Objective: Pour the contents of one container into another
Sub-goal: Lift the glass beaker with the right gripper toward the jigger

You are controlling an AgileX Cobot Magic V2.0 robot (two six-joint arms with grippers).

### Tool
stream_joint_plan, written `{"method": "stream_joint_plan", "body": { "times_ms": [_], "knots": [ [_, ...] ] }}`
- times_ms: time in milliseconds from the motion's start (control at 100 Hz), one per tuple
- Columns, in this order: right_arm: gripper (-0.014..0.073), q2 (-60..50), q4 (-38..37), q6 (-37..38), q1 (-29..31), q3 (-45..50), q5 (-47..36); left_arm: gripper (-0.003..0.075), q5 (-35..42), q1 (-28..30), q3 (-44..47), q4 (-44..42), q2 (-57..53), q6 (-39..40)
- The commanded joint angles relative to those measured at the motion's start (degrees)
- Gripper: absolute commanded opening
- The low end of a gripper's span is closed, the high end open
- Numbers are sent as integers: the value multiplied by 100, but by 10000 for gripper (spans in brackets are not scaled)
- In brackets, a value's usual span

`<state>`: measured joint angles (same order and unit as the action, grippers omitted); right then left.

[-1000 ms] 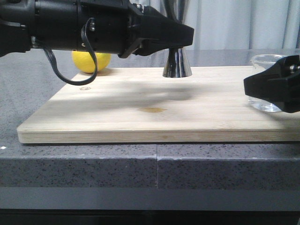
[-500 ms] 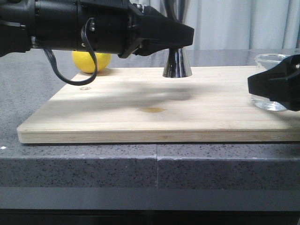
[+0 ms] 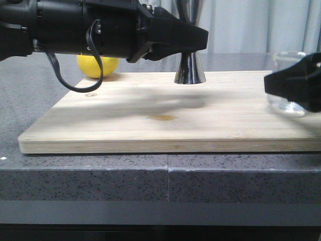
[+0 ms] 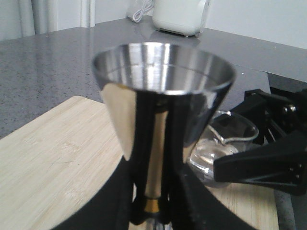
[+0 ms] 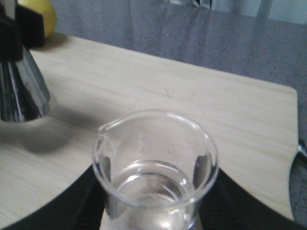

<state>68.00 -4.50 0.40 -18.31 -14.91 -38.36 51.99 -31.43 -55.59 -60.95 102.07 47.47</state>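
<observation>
1. Steel jigger [image 3: 189, 68]: hourglass form with a thin gold band at the waist, upright, its foot in the air above the wooden board [image 3: 150, 120]. The left wrist view shows the wide upper cup [image 4: 163, 96] open to the camera.
2. Left gripper [image 3: 193, 39]: black, reaching in from the left, its fingers [image 4: 184, 191] clamped on either side of the jigger's narrow waist.
3. Glass beaker [image 5: 156, 167]: clear, with a pouring lip turned toward the jigger, holding a shallow pool of clear liquid. It sits at the board's right end, well apart from the jigger; in the front view its base [image 3: 287, 106] looks slightly raised off the wood, though this cannot be told for certain.
4. Right gripper [image 3: 296, 88]: black, at the right edge, its fingers [image 5: 81, 196] closed around the beaker's lower body.
5. Lemon [image 3: 98, 66]: yellow, on the grey speckled counter [image 3: 30, 95] behind the board's left corner, partly hidden by the left arm.
6. White appliance [image 4: 180, 14]: at the back of the counter, seen only in the left wrist view.
</observation>
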Motion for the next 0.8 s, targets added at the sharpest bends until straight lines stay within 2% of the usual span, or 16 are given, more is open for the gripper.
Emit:
{"method": "stream_joint_plan", "body": {
  "times_ms": [0,230,400,790],
  "knots": [
    [219,-63,-52,-40,-15,-254,-757,-21,507,-18,-141,127,-322,80],
    [219,-76,-513,-40,-15,-888,-272,-21,584,-18,-141,82,-322,175],
    [219,-184,-609,-40,-15,-1540,442,-21,629,-18,-141,-109,-322,185],
    [219,-613,-1591,-40,-15,-2812,2080,-21,772,-18,-141,-169,-322,185]
  ]
}}
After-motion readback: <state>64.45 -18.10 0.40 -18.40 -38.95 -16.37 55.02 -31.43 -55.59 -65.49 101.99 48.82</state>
